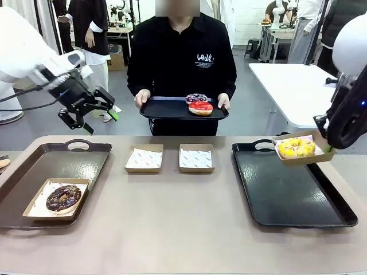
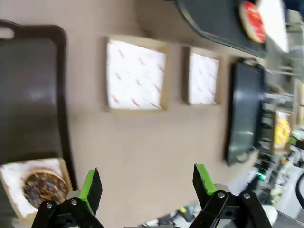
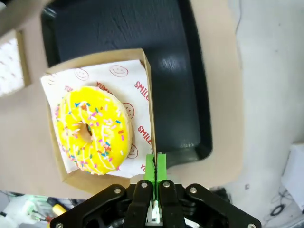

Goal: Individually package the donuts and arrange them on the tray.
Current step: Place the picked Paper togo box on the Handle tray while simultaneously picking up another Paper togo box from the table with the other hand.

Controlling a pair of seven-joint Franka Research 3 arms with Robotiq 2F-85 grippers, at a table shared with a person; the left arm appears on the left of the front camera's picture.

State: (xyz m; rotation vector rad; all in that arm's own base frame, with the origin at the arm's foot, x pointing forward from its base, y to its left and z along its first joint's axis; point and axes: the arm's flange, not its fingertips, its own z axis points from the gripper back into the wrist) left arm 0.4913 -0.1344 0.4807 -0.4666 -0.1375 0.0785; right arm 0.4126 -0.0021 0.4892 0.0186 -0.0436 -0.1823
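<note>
My right gripper is shut on the side wall of a cardboard box. The box carries the yellow sprinkled donut in the air over the far right corner of the black tray. My left gripper hangs open and empty above the far side of the left tray. On that tray a chocolate donut sits in its box. The person holds a third tray with the red donut and the purple-dark donut.
Two empty paper-lined boxes stand side by side at mid-table between the trays, seen also in the left wrist view. A white table stands behind at the right.
</note>
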